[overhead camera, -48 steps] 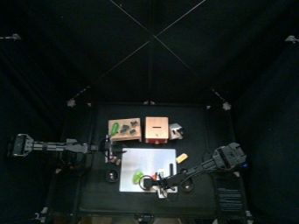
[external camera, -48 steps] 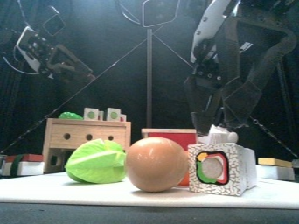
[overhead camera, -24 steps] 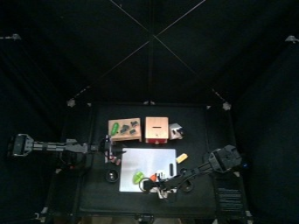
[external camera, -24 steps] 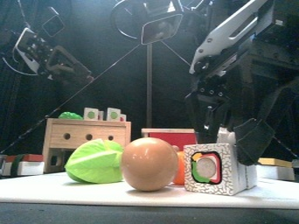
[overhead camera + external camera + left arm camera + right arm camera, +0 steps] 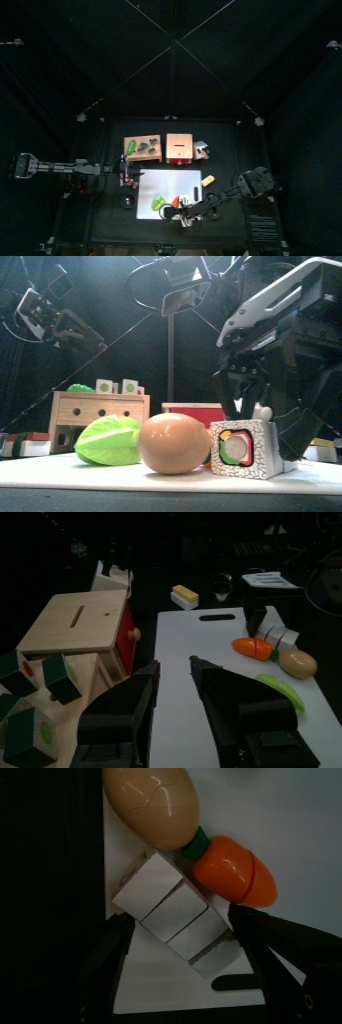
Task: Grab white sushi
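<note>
The right hand [image 5: 181, 953] is down over the small white block of toy sushi [image 5: 174, 913], one black jaw on each side of it, and the right wrist view shows both jaws still wide open around it, so I wouldn't call that a grip yet. The sushi sits on the flat white rectangular cutting board [image 5: 147, 983], right next to a smooth tan egg-shaped toy [image 5: 154, 803] and an orange carrot-like piece with a green end [image 5: 234, 868] (all three packed tight together). From the front you see the white sushi [image 5: 245, 448] with its coloured round face, just right of the tan egg [image 5: 175, 442], with a green leafy lettuce toy [image 5: 110, 442] on the left and a light wooden box [image 5: 98, 409] behind. The left hand [image 5: 174, 682] hangs over the board's left side with its jaws a little apart, holding nothing. On top, the board [image 5: 167, 181] lies mid-table [image 5: 114, 215].
</note>
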You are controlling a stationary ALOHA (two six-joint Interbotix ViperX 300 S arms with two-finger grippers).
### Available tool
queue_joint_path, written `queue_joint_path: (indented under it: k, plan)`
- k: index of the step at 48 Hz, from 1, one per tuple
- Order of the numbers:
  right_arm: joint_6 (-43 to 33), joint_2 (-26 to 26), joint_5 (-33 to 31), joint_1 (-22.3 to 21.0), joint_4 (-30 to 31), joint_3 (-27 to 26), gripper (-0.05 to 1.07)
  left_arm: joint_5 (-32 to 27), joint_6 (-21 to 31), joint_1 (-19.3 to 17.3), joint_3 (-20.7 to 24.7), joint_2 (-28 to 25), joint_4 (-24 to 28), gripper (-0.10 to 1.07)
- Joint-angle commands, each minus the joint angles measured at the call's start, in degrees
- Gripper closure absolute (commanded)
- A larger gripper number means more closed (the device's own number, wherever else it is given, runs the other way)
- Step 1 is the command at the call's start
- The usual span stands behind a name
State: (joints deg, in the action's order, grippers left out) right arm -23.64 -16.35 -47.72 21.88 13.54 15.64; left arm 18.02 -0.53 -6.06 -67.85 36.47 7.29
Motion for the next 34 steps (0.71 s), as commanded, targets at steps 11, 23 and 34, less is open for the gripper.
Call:
queue_joint_path:
  k: [11,23,34]
  plan:
    - [0.00,2.46,-1.58,0.44,0.00,-0.53,0.42,0.35,0.00,0.00,0.62,0.00,0.00,0.24]
    - [0.09,5.54,-3.69,1.49,0.18,-1.76,0.42,0.26,0.00,0.00,0.53,0.00,0.00,0.24]
    - [0.18,5.62,-5.80,1.49,0.79,-2.02,0.42,0.26,0.00,0.00,0.53,0.00,0.00,0.24]
